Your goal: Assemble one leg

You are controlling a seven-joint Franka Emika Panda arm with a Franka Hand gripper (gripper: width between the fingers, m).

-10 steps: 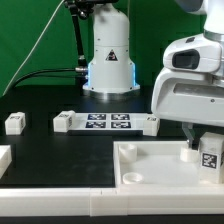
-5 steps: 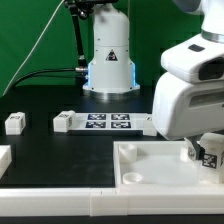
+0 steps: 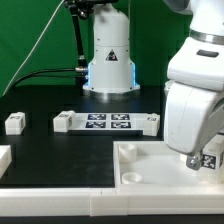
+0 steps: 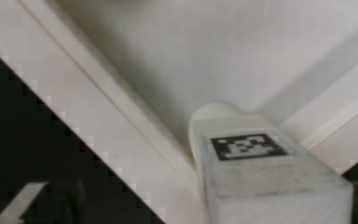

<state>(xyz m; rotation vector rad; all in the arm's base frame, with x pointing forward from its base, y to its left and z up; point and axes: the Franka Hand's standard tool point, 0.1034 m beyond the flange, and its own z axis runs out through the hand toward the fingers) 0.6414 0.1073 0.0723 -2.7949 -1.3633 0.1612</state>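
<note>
1. Since the earlier exterior frames the arm (image 3: pixel 195 100) has turned and tilted, and it hides more of the leg (image 3: pixel 208 159), so that only its tagged face now peeks out at the frame's right edge.
2. The leg stands in the white tray (image 3: pixel 150 162), near the tray's corner on the exterior view's right.
3. In the wrist view the leg (image 4: pixel 252 158) fills the foreground, its black-and-white tag facing the camera, with the tray's raised rim (image 4: pixel 87 100) running diagonally beside it.
4. The jaws (image 3: pixel 200 160) are open, though the fingers themselves are mostly hidden behind the arm's white housing.
5. A round socket (image 3: pixel 129 179) shows in the tray's near corner on the exterior view's left.
6. Behind the tray, the marker board (image 3: pixel 107 122) lies flat on the black worktop (image 3: pixel 40 145).
7. A second small white block (image 3: pixel 14 123) stands well apart on the exterior view's left.
8. Another white piece (image 3: pixel 4 157) is cut off at the left edge.
</note>
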